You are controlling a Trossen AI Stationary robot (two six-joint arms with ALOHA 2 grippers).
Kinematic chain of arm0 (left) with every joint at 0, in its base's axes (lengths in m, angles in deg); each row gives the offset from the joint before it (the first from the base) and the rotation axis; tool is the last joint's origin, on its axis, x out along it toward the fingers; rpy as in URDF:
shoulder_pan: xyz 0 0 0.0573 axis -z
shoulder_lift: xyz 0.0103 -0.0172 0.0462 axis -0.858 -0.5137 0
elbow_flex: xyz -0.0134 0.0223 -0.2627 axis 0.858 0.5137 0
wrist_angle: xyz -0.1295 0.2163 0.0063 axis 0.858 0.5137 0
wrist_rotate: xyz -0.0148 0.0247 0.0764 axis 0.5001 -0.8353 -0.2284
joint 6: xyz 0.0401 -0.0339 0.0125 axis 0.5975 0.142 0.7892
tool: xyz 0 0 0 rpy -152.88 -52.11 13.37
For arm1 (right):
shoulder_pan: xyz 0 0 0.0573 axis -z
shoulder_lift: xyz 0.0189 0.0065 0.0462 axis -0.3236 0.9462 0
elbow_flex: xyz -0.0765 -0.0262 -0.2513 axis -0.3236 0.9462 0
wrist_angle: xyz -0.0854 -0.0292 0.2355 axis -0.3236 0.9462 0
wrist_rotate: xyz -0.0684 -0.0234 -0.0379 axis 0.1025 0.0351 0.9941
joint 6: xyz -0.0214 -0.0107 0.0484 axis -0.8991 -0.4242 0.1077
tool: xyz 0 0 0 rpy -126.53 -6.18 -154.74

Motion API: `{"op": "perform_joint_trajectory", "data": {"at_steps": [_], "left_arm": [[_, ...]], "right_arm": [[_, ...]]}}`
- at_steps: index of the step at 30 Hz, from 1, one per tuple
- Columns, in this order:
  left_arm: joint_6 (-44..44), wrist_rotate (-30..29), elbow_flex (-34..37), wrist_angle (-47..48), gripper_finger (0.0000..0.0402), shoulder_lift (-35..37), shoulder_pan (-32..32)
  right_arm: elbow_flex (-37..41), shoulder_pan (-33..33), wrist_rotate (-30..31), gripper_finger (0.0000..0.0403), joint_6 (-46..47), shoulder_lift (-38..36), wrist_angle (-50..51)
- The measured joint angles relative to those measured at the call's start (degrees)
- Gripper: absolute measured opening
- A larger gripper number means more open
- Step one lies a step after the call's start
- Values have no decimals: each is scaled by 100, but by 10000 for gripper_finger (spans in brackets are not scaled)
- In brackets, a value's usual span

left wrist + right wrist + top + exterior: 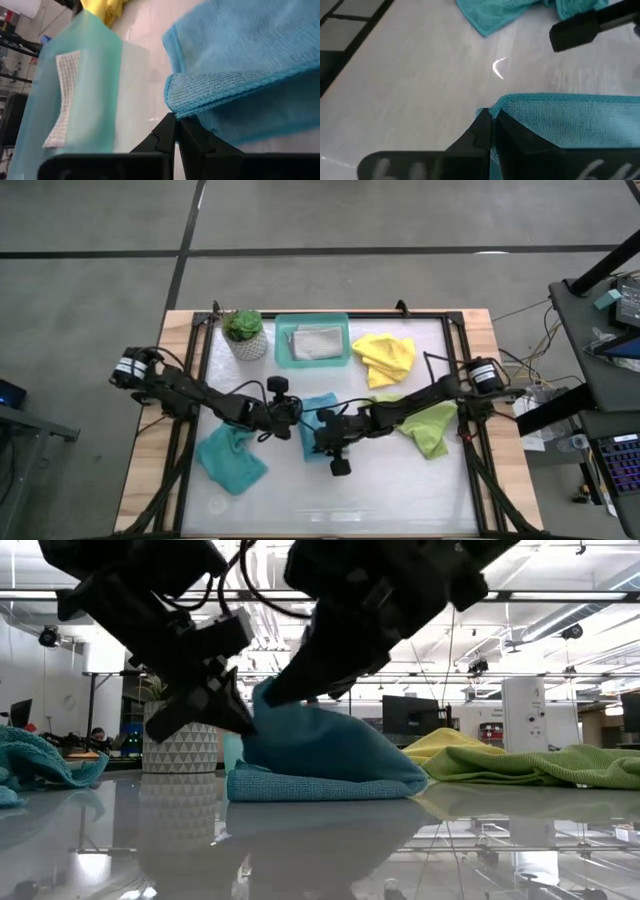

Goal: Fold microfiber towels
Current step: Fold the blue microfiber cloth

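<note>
1. The blue towel [321, 416] lies mid-table, between the two arms, already doubled over itself; the low view shows a flat lower layer with a soft hump rising above it.
2. The left gripper [292, 414] sits at the towel's left edge with its fingers together; in its wrist view the closed tips lie just beside the folded hem, and I cannot tell whether any cloth is pinched.
3. The right gripper [325, 428] is at the near left side, fingers clamped on the towel's corner hem.
4. The cloth looks light, limp and nappy — it should drape and sag rather than hold a crease; the smooth white table [400, 480] may let it slide.
5. Best hold, in my judgement: the stitched corners, both layers together — a mid-edge pinch would bunch it.
6. The other towels wait: teal [232, 459] at near left, lime green [432, 428] at right, yellow [385, 357] at far right, grey one [316, 342] in the tray [284, 358].
</note>
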Motion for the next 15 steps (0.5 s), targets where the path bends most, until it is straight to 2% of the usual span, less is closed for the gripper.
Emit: {"op": "perform_joint_trajectory", "data": {"at_steps": [4, 8, 15], "left_arm": [[-4, -12, 0, -75, 8, -89, -15], [-2, -54, 2, -69, 36, -156, -26], [-7, -23, -92, -79, 119, -87, -17]], "right_arm": [[-96, 16, -22, 9, 87, 198, 19], [-129, 95, -64, 15, 445, 267, 42], [-148, 176, 30, 81, 529, 255, 16]]}}
